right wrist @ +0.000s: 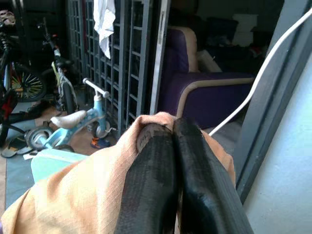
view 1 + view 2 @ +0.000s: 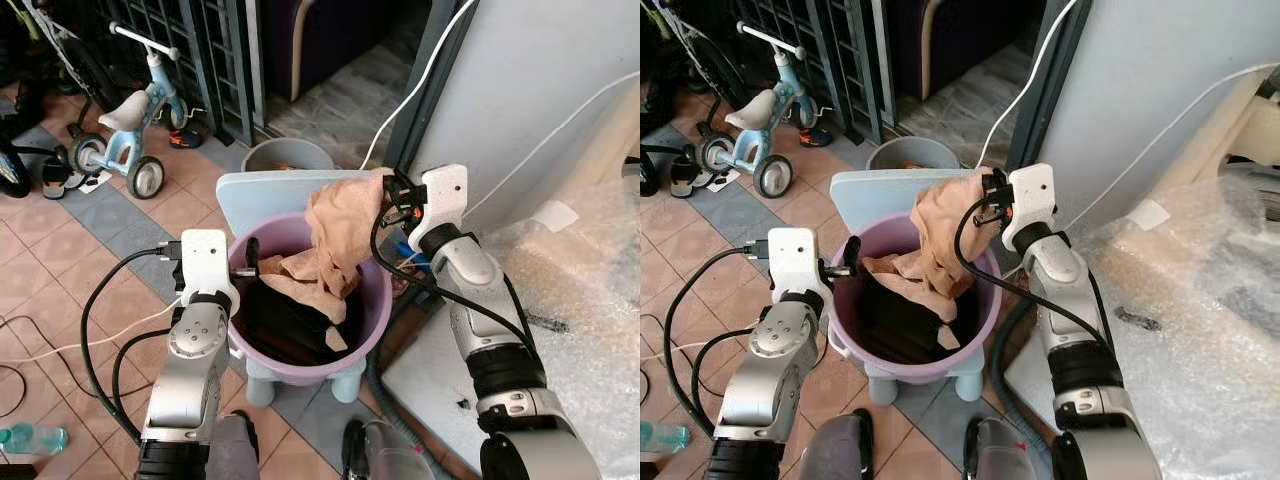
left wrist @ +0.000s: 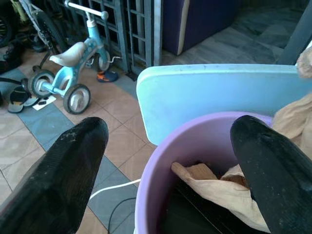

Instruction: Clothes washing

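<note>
A purple bucket (image 2: 372, 318) stands on a light blue stool (image 2: 262, 192) and holds dark clothes (image 2: 285, 318) and a tan cloth (image 2: 338, 232). My right gripper (image 2: 386, 196) is shut on the top of the tan cloth (image 1: 92, 185), holding it up above the bucket's far right rim while the rest drapes down inside. My left gripper (image 2: 246, 262) is open at the bucket's left rim, its fingers (image 3: 265, 168) above the purple wall (image 3: 161, 170).
A grey pail (image 2: 285, 154) stands behind the stool. A child's blue tricycle (image 2: 130, 125) is at the far left by a metal gate. Bubble-wrapped goods (image 2: 580, 300) fill the right. A white cable (image 2: 420, 75) runs down the grey wall. Black cables trail on the tiled floor.
</note>
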